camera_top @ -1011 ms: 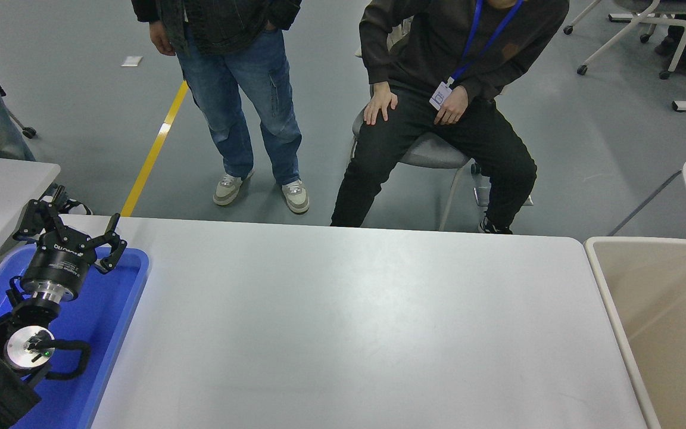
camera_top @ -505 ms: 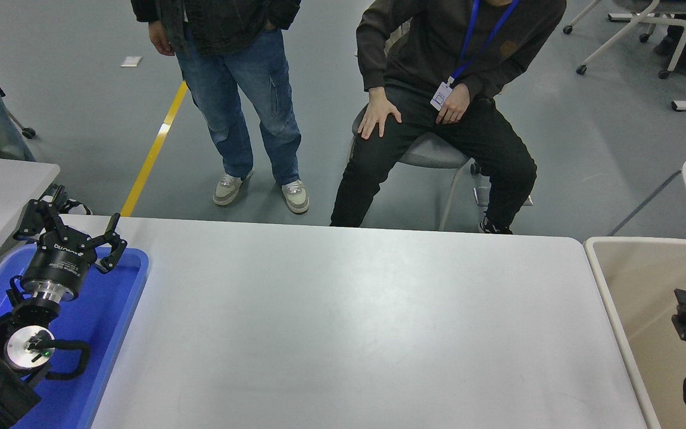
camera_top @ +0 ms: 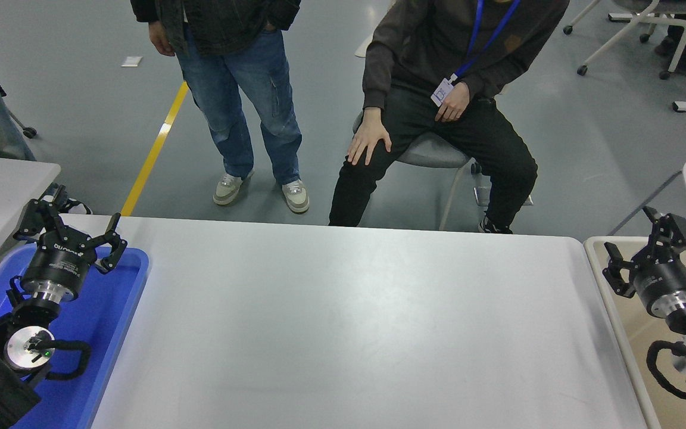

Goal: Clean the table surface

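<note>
Right gripper [camera_top: 642, 248], fingers spread, now risen into view over beige bin [camera_top: 629, 345] beside table surface [camera_top: 343, 322].

The picture's bottom edge cuts off the table surface [camera_top: 343, 333] and both arms.

The grey floor [camera_top: 587, 137] has a yellow line [camera_top: 153, 152], and a grey chair [camera_top: 432, 152] stands on it.
</note>
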You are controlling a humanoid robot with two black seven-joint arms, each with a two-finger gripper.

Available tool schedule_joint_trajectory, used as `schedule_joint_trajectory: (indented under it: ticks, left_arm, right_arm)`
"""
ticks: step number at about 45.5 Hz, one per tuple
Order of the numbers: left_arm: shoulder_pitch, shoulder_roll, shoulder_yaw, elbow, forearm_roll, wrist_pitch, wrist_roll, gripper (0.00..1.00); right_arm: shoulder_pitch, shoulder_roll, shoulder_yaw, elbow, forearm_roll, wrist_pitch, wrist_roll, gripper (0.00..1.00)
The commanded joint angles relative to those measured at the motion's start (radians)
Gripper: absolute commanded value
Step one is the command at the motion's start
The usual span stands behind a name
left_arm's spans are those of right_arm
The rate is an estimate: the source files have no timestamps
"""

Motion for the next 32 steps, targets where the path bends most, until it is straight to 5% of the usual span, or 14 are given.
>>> schedule_joint_trajectory:
  ticks: [1, 32]
  left_arm:
    - [0.0, 0.0, 0.0, 0.0, 0.0, 0.0, 0.0, 1.0]
    - [0.0, 0.0, 0.0, 0.0, 0.0, 0.0, -0.002, 1.0]
  right_arm:
    - [0.004, -0.015, 0.005, 0.152, -0.109, -0.155, 0.011, 0.99]
    - [-0.064, 0.026, 0.151, 0.152, -0.194, -0.172, 0.077, 0.99]
